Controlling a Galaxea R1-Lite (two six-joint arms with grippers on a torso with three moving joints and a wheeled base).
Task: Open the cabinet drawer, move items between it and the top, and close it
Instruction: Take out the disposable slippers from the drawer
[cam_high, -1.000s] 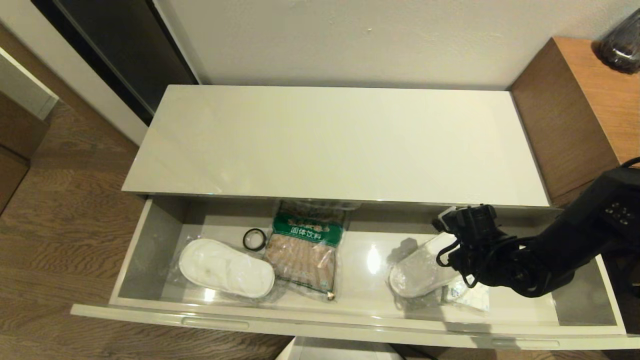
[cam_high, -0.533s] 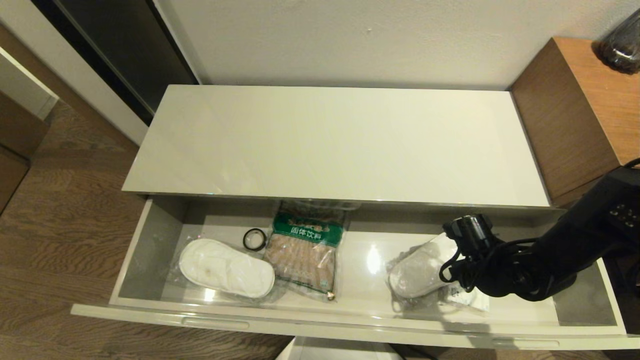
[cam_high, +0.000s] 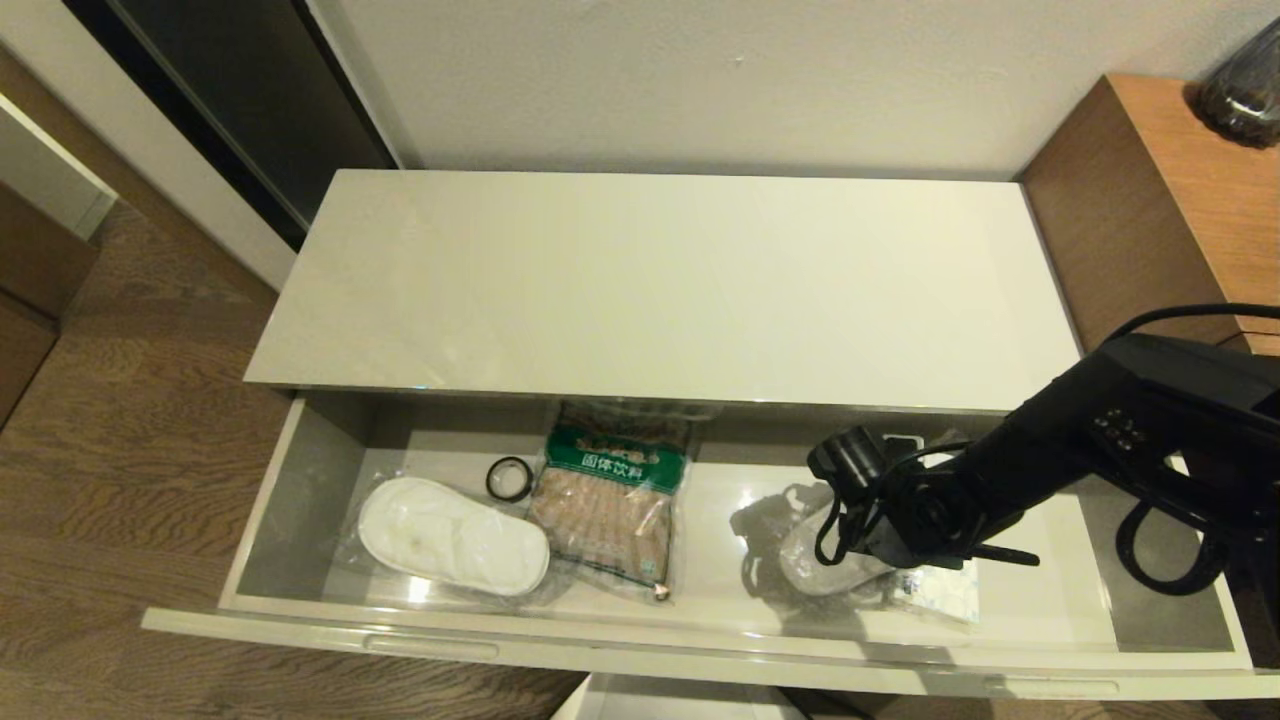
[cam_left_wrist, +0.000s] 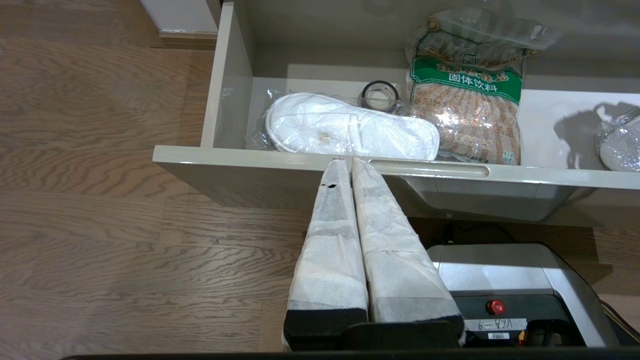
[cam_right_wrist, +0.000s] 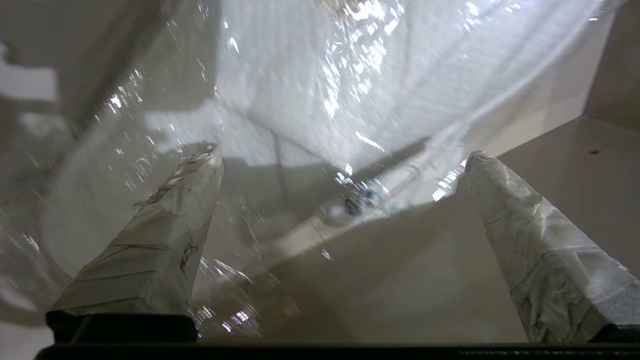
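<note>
The drawer (cam_high: 700, 655) stands pulled out under the glossy cream top (cam_high: 680, 280). It holds a bagged white slipper pair (cam_high: 452, 535) at the left, a black tape roll (cam_high: 509, 478), a second bagged slipper pair (cam_high: 812, 570) at the right and a flat white packet (cam_high: 945, 592). My right gripper (cam_high: 880, 525) is low in the drawer over the right slipper pair. It is open (cam_right_wrist: 345, 152), its fingers spread over the shiny bag (cam_right_wrist: 320, 75), gripping nothing. My left gripper (cam_left_wrist: 345, 161) is shut and empty, just outside the drawer's front panel (cam_left_wrist: 250, 175).
A brown bag with a green label (cam_high: 612, 495) lies in the drawer's middle. A brown wooden unit (cam_high: 1150, 220) with a dark jar (cam_high: 1245, 90) flanks the cabinet on the right. Wood floor lies to the left. My base (cam_left_wrist: 500, 280) sits below the drawer.
My right arm has swung left and reached lower into the drawer, now covering more of the right slipper pair. Its fingers stayed open. The left gripper stayed shut.
</note>
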